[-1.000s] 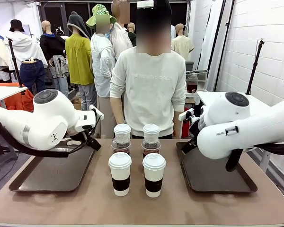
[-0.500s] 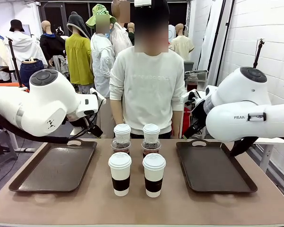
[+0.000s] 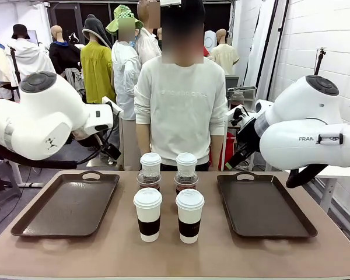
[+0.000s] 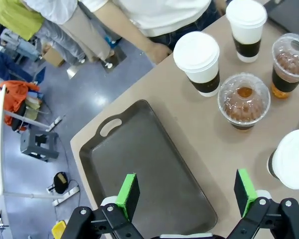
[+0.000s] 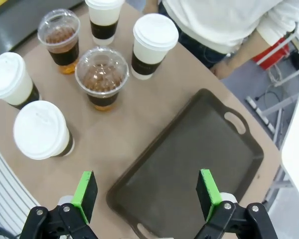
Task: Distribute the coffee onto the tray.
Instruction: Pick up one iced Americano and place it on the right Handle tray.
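1. Distribution looks unstarted: four white, brown-banded paper cups (image 3: 147, 214) and two clear dome-lidded iced coffees (image 5: 101, 77) cluster on the table between two dark brown trays (image 3: 64, 204).
2. Left gripper (image 4: 185, 191) and right gripper (image 5: 146, 193) hover above the trays, jaws spread, cups nearby; each likely must next descend around one.

Front view faces the person (image 3: 181, 111); both wrist views overlook the cups (image 4: 197, 59).
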{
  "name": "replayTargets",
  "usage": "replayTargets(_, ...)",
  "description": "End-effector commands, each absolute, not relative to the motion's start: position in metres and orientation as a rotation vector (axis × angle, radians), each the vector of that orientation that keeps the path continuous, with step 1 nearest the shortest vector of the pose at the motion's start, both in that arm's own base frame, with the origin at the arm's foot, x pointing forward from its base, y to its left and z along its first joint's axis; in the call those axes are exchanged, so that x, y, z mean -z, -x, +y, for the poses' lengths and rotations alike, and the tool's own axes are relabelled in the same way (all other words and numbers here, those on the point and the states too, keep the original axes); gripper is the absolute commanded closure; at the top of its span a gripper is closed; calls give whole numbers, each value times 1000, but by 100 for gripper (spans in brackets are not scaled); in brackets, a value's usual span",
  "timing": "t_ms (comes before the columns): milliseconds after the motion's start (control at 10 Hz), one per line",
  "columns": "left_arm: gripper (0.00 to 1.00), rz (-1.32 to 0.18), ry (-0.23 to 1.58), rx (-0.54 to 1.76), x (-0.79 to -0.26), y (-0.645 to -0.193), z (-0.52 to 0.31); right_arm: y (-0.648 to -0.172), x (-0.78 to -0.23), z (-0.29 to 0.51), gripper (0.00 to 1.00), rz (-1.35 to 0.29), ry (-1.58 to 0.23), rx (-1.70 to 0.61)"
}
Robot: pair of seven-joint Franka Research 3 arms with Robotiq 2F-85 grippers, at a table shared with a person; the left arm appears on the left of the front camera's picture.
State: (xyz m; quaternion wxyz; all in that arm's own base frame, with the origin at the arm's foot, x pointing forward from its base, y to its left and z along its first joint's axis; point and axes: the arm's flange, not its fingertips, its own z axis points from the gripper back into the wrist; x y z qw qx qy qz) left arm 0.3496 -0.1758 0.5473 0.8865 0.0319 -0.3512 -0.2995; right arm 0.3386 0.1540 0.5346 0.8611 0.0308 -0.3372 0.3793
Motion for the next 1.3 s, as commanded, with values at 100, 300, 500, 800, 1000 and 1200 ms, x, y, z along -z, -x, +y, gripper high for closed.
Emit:
replayTargets(100,0,-692,124,765,-565,-335,-139,-328,-545,133,0,-770,-201,-880)
replayTargets(300,0,-694,208,852,-573,-326,-121,-325,-552,120,0,-827,-247,-932)
replayTargets(500,0,-737,265,878,-585,-314,-102,-327,-557,106,0,-860,-310,-975)
replayTargets(800,0,-813,334,849,-583,-310,-94,-334,-560,104,0,-891,-336,-994)
replayTargets(1000,0,-815,301,840,-581,-311,-99,-336,-558,105,0,-873,-301,-976)
replayTargets(1200,0,-795,306,830,-594,-311,-95,-336,-568,105,0,-873,-299,-971)
